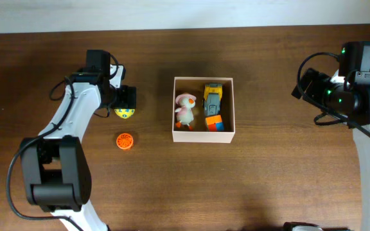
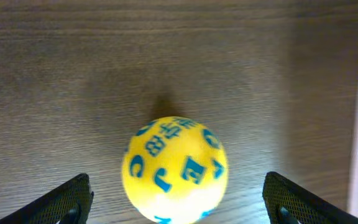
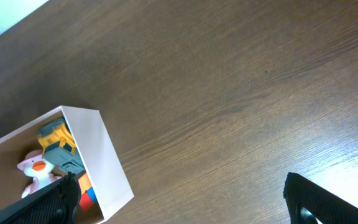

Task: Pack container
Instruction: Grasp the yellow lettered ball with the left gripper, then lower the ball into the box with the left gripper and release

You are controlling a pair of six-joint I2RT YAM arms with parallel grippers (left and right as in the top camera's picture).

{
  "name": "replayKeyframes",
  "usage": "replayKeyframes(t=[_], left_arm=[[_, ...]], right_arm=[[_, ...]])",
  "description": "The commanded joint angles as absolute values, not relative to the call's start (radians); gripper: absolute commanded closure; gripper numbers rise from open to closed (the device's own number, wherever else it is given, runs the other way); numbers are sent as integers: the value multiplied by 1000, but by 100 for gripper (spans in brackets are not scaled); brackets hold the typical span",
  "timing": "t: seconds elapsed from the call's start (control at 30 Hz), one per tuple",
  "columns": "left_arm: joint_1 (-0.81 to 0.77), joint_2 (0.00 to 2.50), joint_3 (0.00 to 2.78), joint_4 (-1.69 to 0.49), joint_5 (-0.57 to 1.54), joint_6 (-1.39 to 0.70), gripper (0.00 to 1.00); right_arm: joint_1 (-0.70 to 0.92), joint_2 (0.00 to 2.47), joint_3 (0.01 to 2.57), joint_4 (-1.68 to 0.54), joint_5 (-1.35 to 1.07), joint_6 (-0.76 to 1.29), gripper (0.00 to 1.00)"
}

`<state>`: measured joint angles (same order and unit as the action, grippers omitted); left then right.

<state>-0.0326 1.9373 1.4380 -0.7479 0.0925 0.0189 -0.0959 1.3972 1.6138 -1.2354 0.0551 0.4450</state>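
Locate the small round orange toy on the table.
Overhead, the round orange toy lies on the left side, just below the yellow lettered ball, left of the white cardboard container.

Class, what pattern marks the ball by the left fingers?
Ball: blue characters on yellow; left wrist view best.

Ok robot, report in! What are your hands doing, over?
Left hand open, straddling yellow ball on table. Right hand open, empty. Container holds duck, truck, cube; orange toy outside. Nothing in the way.
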Motion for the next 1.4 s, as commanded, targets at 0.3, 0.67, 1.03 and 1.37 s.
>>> replayKeyframes(t=[0.3, 0.67, 1.03, 1.37], left_arm=[[-33, 2064, 1465, -725, 44, 65, 42], [-68, 2046, 1745, -1008, 57, 57, 68], [-307, 2045, 2099, -1299, 104, 13, 63], [-467, 2048, 1944, -1178, 135, -42, 51]], right_arm=[[-101, 1400, 1622, -1239, 64, 446, 1], [-101, 1400, 1622, -1239, 64, 446, 1], [-101, 1400, 1622, -1239, 64, 446, 1], [-101, 1400, 1622, -1238, 64, 446, 1]])
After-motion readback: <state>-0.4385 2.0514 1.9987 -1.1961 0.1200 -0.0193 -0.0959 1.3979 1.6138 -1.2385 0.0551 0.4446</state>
